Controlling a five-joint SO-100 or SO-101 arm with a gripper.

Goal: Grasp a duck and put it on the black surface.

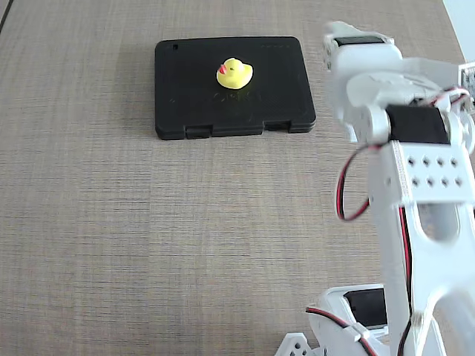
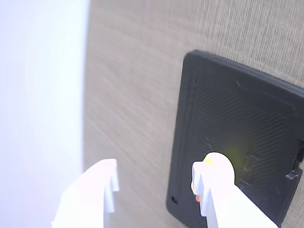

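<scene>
A small yellow duck with a red-orange beak sits upright near the middle of the black surface, free of any grip. The slab lies flat at the table's far centre. In the wrist view, my gripper is open, with bare table between its white fingers. It hovers beside the slab's edge. The duck shows washed out, partly behind the right finger. In the fixed view, my white arm reaches forward at the right, clear of the slab.
The table is grey-brown with a woven grain. A bright pale area fills the left of the wrist view past the table edge. The arm's base sits at the lower right of the fixed view.
</scene>
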